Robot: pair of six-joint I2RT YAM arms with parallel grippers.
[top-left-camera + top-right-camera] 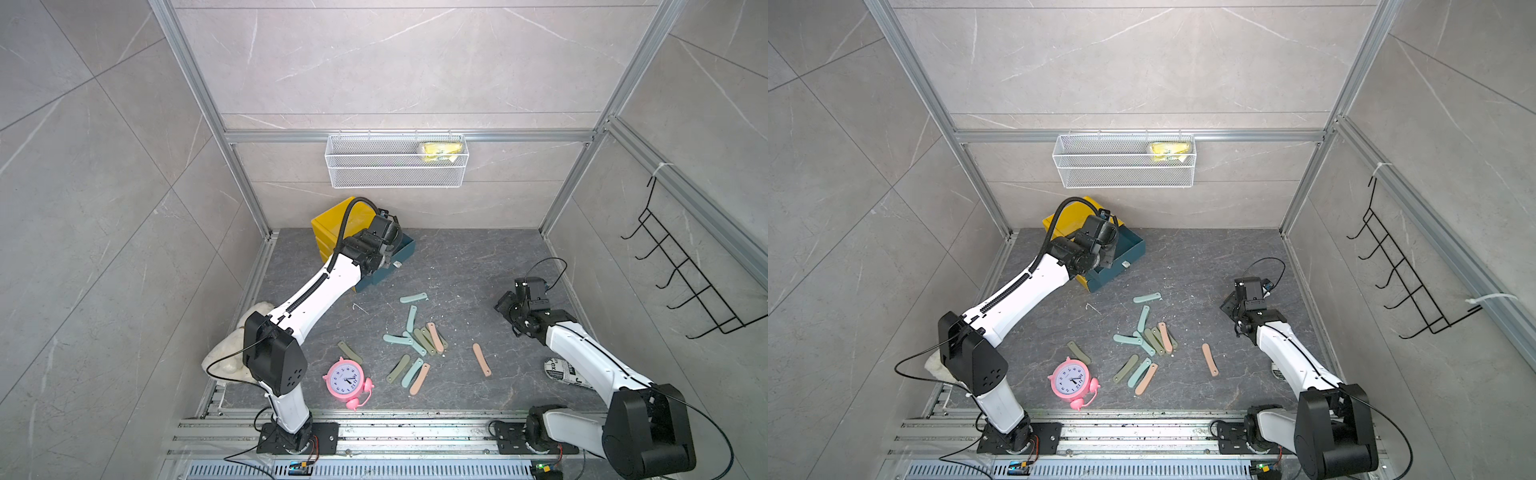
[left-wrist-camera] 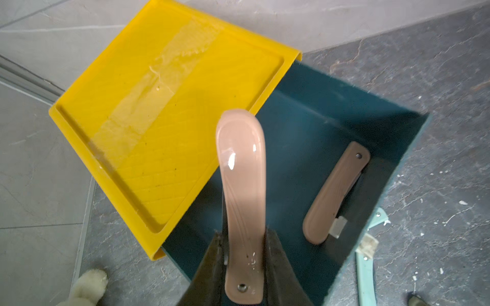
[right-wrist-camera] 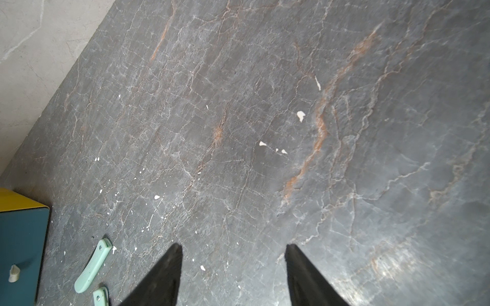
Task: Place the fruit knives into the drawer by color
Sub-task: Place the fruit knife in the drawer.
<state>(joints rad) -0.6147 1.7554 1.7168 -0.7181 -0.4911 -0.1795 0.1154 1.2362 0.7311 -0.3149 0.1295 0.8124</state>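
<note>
L gripper [image 2: 245, 234] is clamped on a pink knife [image 2: 242, 172], held over the open drawer [image 2: 305, 119] near the desk's [image 3: 265, 106] back-left corner. A 2nd pink knife [image 2: 335, 193] is seen lying inside, along the drawer's front wall. R gripper [image 3: 233, 245] is spread apart w/ nothing in it, above bare desk near the right edge. Other knives [image 1: 424, 340] are seen scattered mid-desk, toward the front edge.
</note>
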